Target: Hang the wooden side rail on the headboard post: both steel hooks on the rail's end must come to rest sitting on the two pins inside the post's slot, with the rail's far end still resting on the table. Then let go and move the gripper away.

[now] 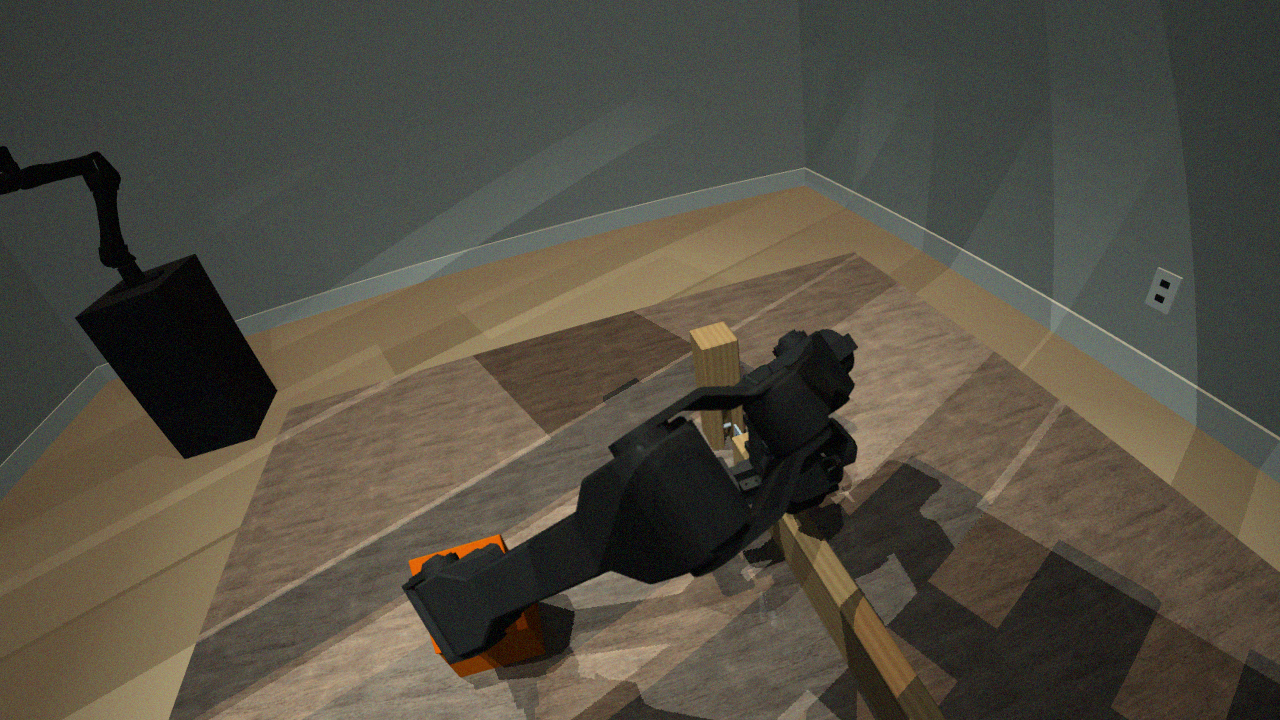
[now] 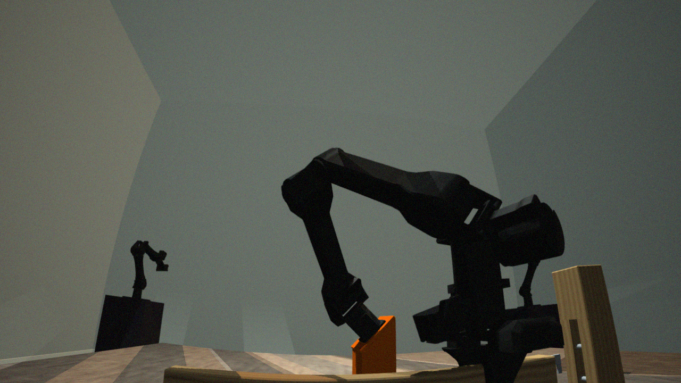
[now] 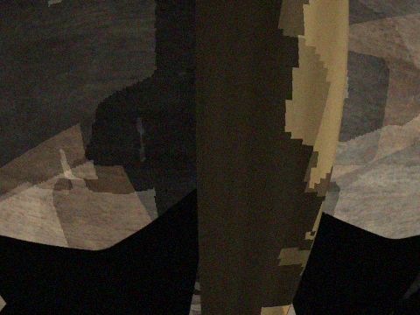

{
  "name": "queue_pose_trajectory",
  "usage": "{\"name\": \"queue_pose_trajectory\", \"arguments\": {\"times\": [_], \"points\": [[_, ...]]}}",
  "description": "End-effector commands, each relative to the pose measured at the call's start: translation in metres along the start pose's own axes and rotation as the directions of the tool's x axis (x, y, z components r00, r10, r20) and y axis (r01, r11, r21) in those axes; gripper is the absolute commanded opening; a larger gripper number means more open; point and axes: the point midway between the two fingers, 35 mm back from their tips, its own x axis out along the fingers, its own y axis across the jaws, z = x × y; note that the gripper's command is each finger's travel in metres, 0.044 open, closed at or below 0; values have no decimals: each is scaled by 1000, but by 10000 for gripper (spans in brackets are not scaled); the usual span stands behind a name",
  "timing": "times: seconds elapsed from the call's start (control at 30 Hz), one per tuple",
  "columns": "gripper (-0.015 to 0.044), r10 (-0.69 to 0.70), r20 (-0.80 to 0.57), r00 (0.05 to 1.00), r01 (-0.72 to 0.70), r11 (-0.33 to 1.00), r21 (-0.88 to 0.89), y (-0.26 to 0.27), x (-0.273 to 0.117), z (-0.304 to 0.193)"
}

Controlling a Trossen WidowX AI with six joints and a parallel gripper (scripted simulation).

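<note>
The wooden rail runs from the foreground toward the post. My gripper is shut on the rail, one black finger on each side, near its hook end; the arm hides the grip in the top view. The upright headboard post has a slot with two pins, an upper pin and a lower pin. A grey hook sticks out of the rail's end just beside the post, outside the slot. The other hook and the rail's underside are hidden.
The arm's orange base stands left of the rail. A second arm on a black pedestal is far off to the left. Walls close the room behind the table, and shadows cross the tabletop.
</note>
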Motion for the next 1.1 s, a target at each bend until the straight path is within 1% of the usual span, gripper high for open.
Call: {"name": "queue_pose_trajectory", "arguments": {"times": [0.0, 1.07], "points": [[0, 0, 0, 1000, 0, 1000, 0, 0, 0, 0], [0, 4, 3, 1000, -4, 1000, -7, 0, -4, 0]]}}
